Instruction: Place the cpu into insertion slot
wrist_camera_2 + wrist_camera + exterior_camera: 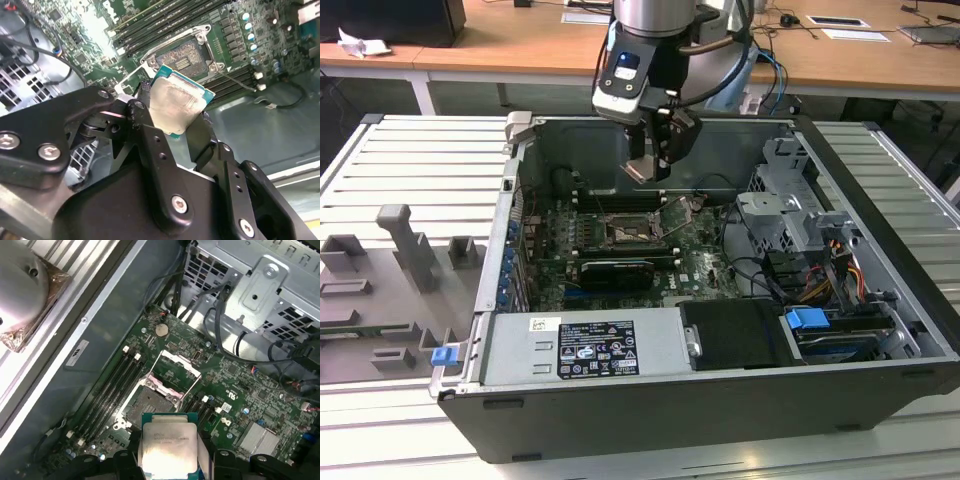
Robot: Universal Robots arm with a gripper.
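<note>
Second wrist view: my tool (174, 120) pinches the cpu (177, 102) by its edges, between both fingers. I see the chip held above the motherboard (235, 30), apart from the open insertion slot (186, 56) just beyond it.

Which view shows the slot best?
The second wrist view: the slot lies open there, its contacts and frame plain, with just one edge partly behind the cpu. In the first wrist view the cpu covers its near part. The exterior view shows it from far off.
</note>
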